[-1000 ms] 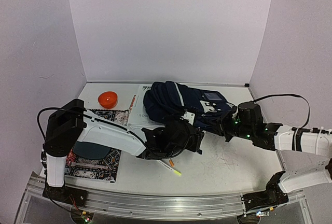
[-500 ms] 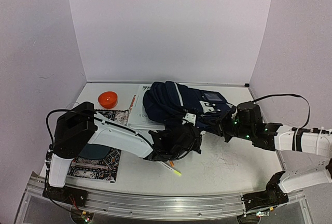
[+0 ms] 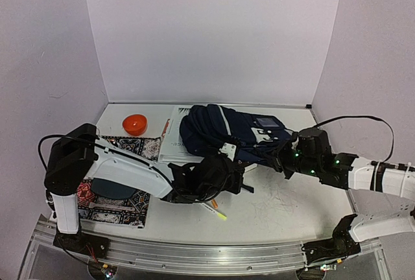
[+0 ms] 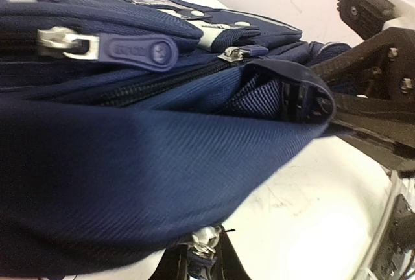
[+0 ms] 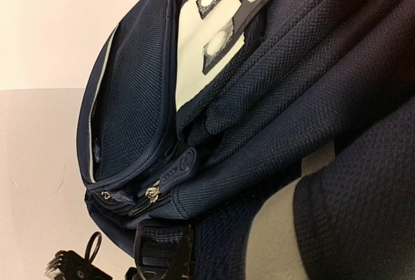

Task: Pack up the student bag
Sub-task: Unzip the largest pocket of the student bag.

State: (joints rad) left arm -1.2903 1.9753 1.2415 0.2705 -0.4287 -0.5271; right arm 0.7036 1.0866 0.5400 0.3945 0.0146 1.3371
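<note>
The student bag (image 3: 214, 124), navy with light-grey stripes, lies on its side at the back middle of the table. It fills the left wrist view (image 4: 142, 163) and the right wrist view (image 5: 272, 98). My left gripper (image 3: 228, 171) is at the bag's near edge. In its wrist view the left gripper (image 4: 202, 262) is shut on a silver and blue zipper pull (image 4: 206, 244) under the fabric. My right gripper (image 3: 280, 157) is at the bag's right end. In the left wrist view it (image 4: 324, 102) pinches a fabric corner. Its own fingers show at the bottom edge in the right wrist view.
An orange bowl (image 3: 135, 124) stands at the back left. White paper (image 3: 174, 139) lies under the bag's left side. A patterned mat (image 3: 123, 196) with a dark disc (image 3: 111, 188) lies front left. A yellow-tipped pen (image 3: 214, 210) lies below the left gripper.
My left gripper has shifted a little to the left along the bag's near edge, and its arm has swung outward. The right arm has barely moved.
</note>
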